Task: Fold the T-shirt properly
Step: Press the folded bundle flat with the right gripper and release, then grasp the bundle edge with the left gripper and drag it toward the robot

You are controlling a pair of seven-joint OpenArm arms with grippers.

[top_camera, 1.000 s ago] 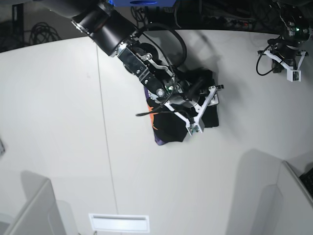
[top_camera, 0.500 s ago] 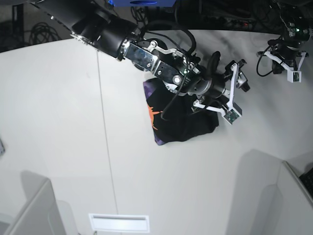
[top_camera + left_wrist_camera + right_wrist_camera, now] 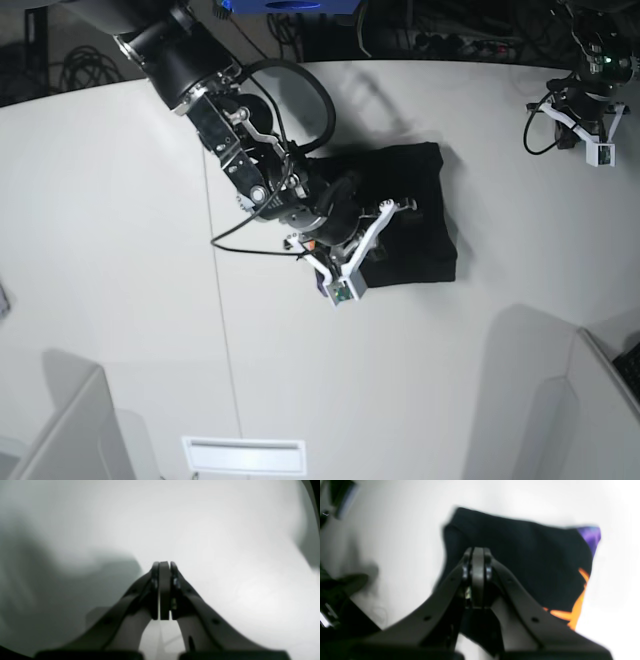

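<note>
A broad white table (image 3: 120, 300) with a thin seam running down its left part fills the room's middle under bright even light, with grey panels (image 3: 60, 430) at its near corners, a white vent-like slot (image 3: 243, 455) at the near edge, and dark cables (image 3: 80, 65) behind.

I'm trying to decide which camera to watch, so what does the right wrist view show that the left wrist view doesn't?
Only the right wrist view shows the T-shirt, a folded black bundle on the white table, with purple at one corner and orange print along an edge, lying beyond the shut right gripper. Only the left wrist view shows the left gripper, shut, with nothing but blurred pale surface and shadow past it. Both share closed dark jaws in the foreground and a white background, and neither gripper visibly holds cloth.
</note>
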